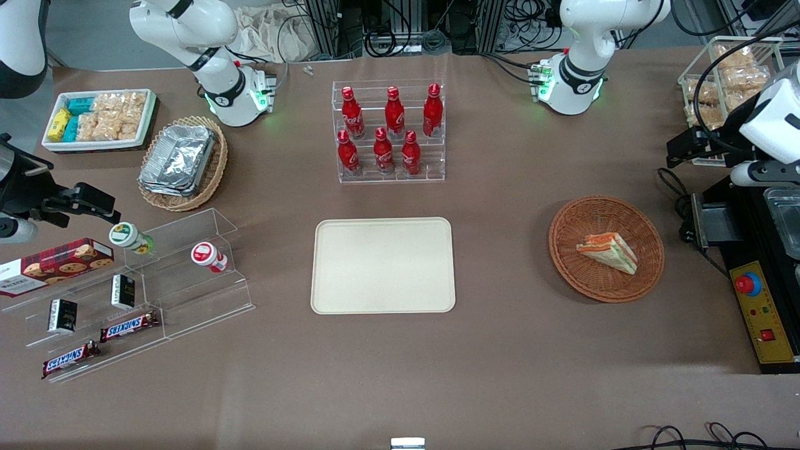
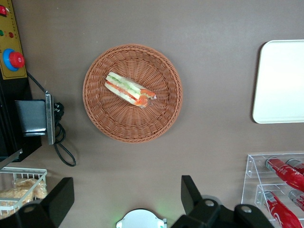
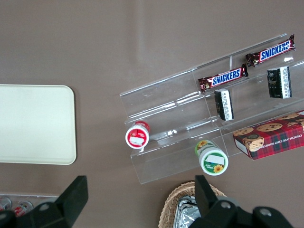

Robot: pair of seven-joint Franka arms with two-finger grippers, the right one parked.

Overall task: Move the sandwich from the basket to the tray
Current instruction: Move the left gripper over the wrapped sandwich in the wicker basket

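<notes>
– Toward the working arm's end of the table (image 1: 500,362), at mid-height of the front view, what sits in the basket (image 1: 575,275)?

– Just the sandwich (image 1: 607,251). It is a small triangular wedge of pale bread in clear wrap, lying flat on the reddish-brown weave, roughly at the basket's middle.

– What about the filling?

– Orange-red and green layers show between the slices. The wrist camera looks at its cut face, so the stripes run along its length, and the wrap bunches at one end.

– And the tool (image 2: 126,202)?

– Its two dark fingers (image 2: 190,194) are spread wide, with nothing between them except bare table far below.

– So it has no contact with the sandwich?

– None. The tool hangs high over the table and well apart from the sandwich. In the front view it sits higher in the frame than the basket, farther from the camera and closer to the table's end.

– Where is the tray (image 1: 382,265)?

– It lies flat in the middle of the front view. It is cream-beige with rounded corners and is well apart from the basket. A rack of red bottles (image 1: 387,134) stands above it in the frame.

– Is anything close to the basket?

– A black and yellow control box (image 1: 759,306) with a red button sits near it, at the frame's edge.
</notes>
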